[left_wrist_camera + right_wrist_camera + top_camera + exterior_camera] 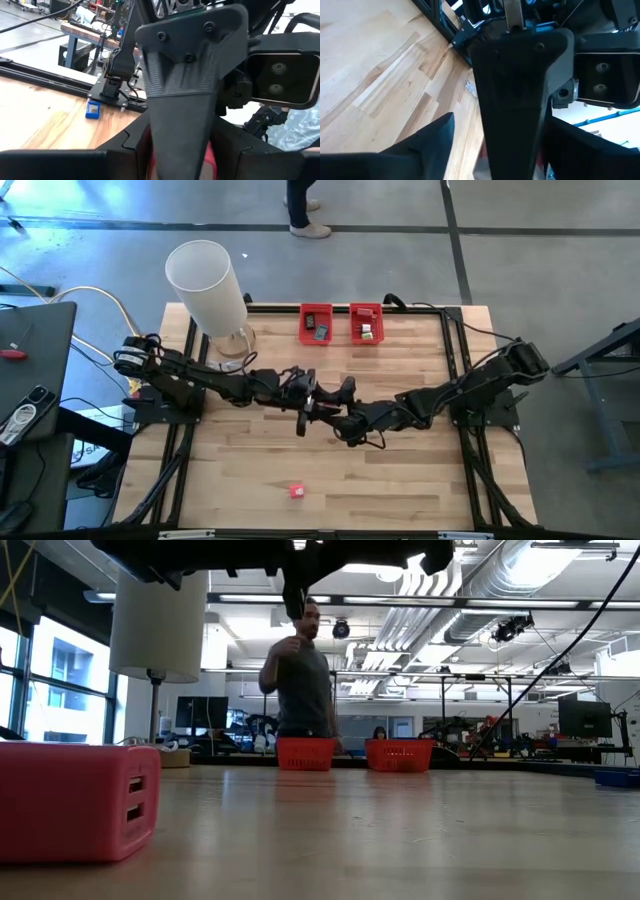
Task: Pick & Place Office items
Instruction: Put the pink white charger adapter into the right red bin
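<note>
The left gripper (303,395) and the right gripper (333,405) meet nose to nose just left of the picture's centre in the high view, lifted off the wooden table (420,470). That looks like a hand-over, not a pick from the surface. In the left wrist view a small red piece (211,161) shows at the bottom edge between that arm's own fingers, so the left gripper appears clamped on it. It is mostly hidden behind one finger of the other gripper, which fills the middle of the frame.

The right wrist view shows its own fingers standing wide apart with a finger of the left gripper between them. The jaws are open around the exchange point, with no grip on the piece yet.

A second item, a red block (296,491), lies alone on the table low in the high view, well apart from both arms.

The two red bins (304,330) (354,330) sit side by side at the upper centre with small items already inside. They are probably the drop place.
</note>
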Tool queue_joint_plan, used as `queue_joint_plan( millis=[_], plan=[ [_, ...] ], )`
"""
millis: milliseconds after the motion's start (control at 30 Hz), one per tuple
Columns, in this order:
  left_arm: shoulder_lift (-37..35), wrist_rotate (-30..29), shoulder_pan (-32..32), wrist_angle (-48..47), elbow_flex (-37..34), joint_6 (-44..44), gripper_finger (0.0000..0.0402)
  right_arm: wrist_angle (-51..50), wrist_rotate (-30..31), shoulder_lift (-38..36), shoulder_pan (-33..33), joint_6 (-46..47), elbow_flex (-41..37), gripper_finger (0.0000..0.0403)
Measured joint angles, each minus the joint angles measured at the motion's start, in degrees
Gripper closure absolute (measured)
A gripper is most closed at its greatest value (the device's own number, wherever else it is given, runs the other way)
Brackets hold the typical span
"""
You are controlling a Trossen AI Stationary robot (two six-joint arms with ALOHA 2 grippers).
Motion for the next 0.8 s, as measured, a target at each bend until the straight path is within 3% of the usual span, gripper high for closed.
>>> queue_joint_plan(
  millis=[500, 800],
  plan=[
    [-0.07, 0.04, -0.16, -0.13, 0.04, -0.23, 0.0265, 1.3, 0.07, -0.07, 0.0, -1.6, 0.02, 0.0277],
    [-0.07, 0.04, -0.16, -0.07, 0.04, -0.12, 0.0265, 1.23, 0.04, -0.07, 0.0, -2.27, 0.02, 0.0278]
  ],
)
